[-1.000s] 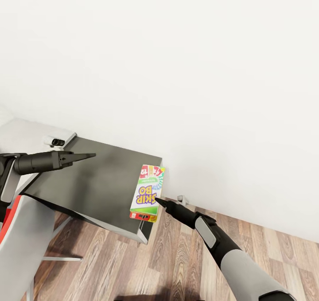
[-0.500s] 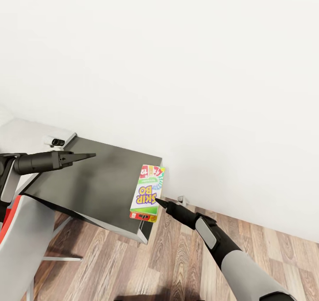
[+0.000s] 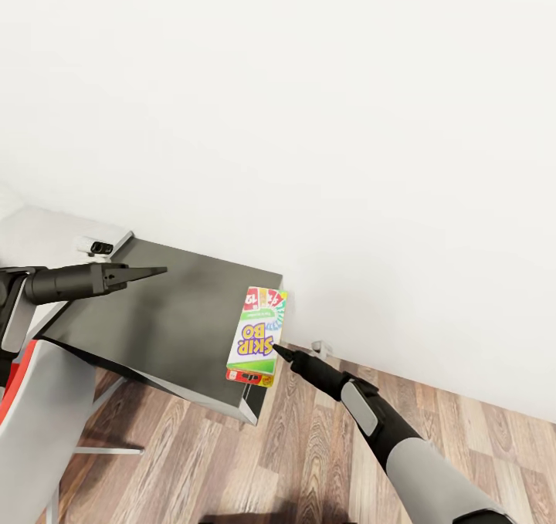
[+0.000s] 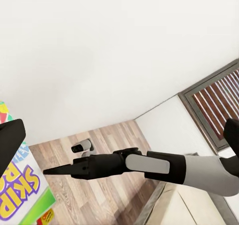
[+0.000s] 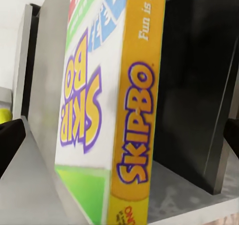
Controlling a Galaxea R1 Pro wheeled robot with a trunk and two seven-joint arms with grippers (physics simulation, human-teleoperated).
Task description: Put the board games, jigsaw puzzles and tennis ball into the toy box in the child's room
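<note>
The Skip-Bo box (image 3: 257, 336) lies flat at the corner of the dark cabinet (image 3: 154, 319), its long side along the cabinet's right-hand edge, and that is where trouble starts: a push from the right tool (image 3: 278, 349) could slide the box across the smooth top, or tip it off the near edge onto the floor (image 3: 309, 454), since there is little box hanging free to pinch. The right tool's tip sits just beside the box's long side, near its lower end, the arm reaching up from below with the forearm angled toward the corner; in the right wrist view the box's yellow spine (image 5: 137, 135) stands close between the dark finger edges at the sides, so the tool reads as spread with nothing gripped (a judgement, the tips themselves barely show). The left tool (image 3: 158, 270) hovers over the cabinet's far side, well apart from the box, fingers spread wide apart and carrying nothing.
</note>
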